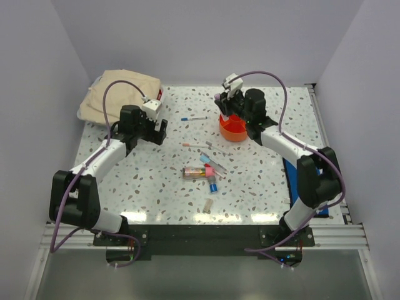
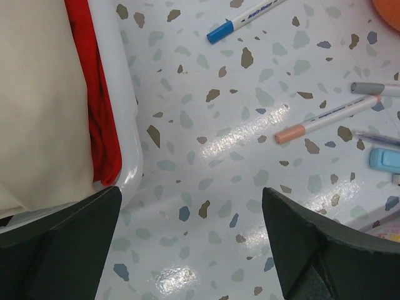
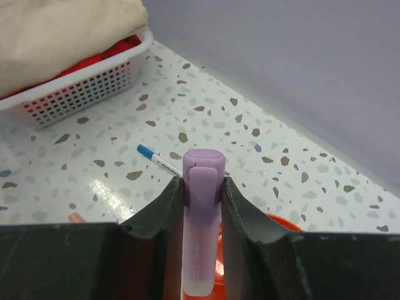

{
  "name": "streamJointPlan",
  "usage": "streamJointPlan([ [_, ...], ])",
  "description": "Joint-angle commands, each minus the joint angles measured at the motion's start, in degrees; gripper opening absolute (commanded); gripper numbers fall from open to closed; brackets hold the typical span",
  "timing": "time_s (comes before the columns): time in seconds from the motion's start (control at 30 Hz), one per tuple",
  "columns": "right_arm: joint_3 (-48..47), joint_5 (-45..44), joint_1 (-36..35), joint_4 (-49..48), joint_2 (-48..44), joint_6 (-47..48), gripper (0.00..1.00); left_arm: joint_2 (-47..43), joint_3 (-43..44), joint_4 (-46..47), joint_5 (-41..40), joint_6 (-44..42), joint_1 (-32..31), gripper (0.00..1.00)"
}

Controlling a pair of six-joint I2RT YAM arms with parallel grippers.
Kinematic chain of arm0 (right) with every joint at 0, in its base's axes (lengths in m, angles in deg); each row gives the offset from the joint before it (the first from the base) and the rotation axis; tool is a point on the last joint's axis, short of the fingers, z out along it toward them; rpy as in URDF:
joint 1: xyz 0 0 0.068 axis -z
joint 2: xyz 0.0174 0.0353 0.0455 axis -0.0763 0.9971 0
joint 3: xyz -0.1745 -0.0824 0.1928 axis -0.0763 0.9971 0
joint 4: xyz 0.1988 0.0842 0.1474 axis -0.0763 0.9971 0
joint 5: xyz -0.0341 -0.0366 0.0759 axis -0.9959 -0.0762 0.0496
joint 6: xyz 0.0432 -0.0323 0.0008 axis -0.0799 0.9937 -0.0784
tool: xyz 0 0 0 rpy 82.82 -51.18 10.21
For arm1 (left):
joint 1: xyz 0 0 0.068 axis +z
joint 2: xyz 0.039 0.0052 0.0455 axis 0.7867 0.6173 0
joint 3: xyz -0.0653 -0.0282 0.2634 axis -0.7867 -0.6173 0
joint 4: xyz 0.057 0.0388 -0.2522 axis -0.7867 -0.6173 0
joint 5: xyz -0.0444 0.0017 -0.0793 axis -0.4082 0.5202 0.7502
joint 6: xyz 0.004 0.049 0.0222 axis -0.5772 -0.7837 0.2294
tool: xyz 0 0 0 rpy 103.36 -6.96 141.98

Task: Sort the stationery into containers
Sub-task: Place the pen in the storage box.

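My right gripper (image 3: 201,185) is shut on a pale purple marker (image 3: 201,237), held upright with its cap poking above the jaws. It hangs over the far-left rim of the orange tub (image 1: 232,129), whose rim (image 3: 284,224) shows just behind the fingers. My left gripper (image 2: 190,244) stands open over bare table beside the white basket. Loose on the table lie a blue-tipped pen (image 1: 194,117), a peach-tipped pen (image 1: 195,145), a clear tube with colourful contents (image 1: 195,172), a short blue marker (image 1: 213,185) and a small cap (image 1: 207,205).
A white basket (image 2: 115,94) with red lining and a beige cloth bundle (image 1: 122,94) fills the back left corner. A flat blue mat (image 1: 292,182) lies at the right edge under the right arm. Walls close in on three sides.
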Motion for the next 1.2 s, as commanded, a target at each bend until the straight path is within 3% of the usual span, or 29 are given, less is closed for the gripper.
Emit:
streamJointPlan([
  [0.0, -2.89, -1.37, 0.80, -10.98, 2.08, -0.63, 0.00, -0.01, 1.85, 2.46, 0.12, -0.75, -0.64, 0.99],
  [0.57, -8.26, -0.49, 1.69, -11.77, 13.61, -0.37, 0.00, 2.53, 6.33, 0.52, -1.99, -2.68, -0.73, 1.00],
  [1.17, -2.20, -2.78, 1.69, -11.33, 10.71, 1.83, 0.00, 5.88, 8.80, 2.37, -0.67, -3.03, -0.82, 1.00],
])
